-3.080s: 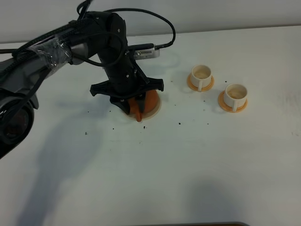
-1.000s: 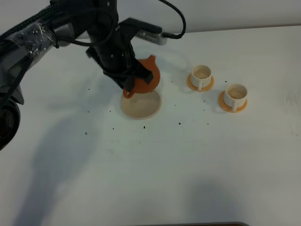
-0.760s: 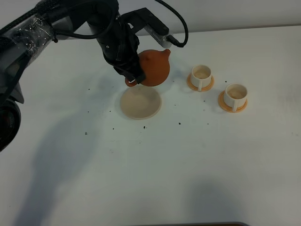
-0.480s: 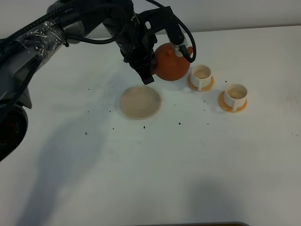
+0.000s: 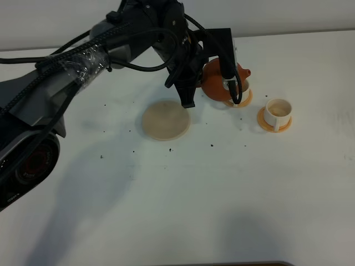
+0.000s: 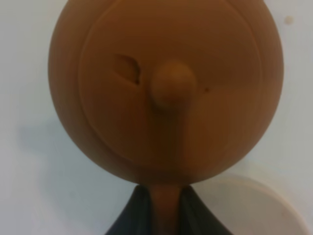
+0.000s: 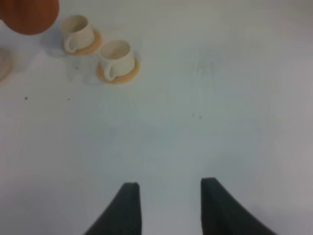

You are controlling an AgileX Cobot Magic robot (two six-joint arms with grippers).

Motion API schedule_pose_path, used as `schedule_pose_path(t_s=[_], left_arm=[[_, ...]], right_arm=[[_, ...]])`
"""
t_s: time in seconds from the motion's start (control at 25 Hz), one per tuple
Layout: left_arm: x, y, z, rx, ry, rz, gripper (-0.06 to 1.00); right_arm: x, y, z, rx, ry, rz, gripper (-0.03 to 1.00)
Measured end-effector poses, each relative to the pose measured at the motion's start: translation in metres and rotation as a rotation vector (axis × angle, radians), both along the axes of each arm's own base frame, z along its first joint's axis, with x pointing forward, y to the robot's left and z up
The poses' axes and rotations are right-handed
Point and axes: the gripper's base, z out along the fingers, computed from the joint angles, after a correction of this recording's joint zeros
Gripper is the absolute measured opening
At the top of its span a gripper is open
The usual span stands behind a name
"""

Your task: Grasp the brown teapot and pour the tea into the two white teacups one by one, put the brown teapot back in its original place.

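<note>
The left pincer (image 6: 165,218) was closed on the handle of the brown teapot (image 5: 217,84), round, reddish-brown, with a small lid knob. It hung above one white teacup (image 7: 76,29); the right pincer (image 7: 166,205) stood open.

We count one brown teapot (image 5: 217,83). Two white teacups: left teacup (image 7: 77,30), right teacup (image 5: 277,111). Two orange-tan saucers, one under each cup: left saucer (image 7: 94,45), right saucer (image 5: 275,128). One pale beige coaster (image 5: 165,120). One table (image 5: 222,194). Dark specks (image 5: 213,146): several, too small for us to count.
</note>
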Motion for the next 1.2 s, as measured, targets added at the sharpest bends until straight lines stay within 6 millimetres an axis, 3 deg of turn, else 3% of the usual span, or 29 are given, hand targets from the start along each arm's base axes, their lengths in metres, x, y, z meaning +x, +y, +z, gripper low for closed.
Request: schedule_pose_path(t_s=[0.32,0.72,1.2], left_arm=[[-0.005,-0.02,0.0,-0.01,-0.075,-0.093,0.11],[-0.006,-0.042,-0.028,-0.005,-0.12,-0.107,0.11],[-0.01,-0.052,-0.027,0.091,-0.229,-0.157,0.11]], right_arm=[[0.0,0.0,0.0,0.0,0.0,0.0,0.29],[0.0,0.0,0.0,0.0,0.0,0.0,0.29],[0.0,0.0,0.0,0.001,0.001,0.001,0.29]])
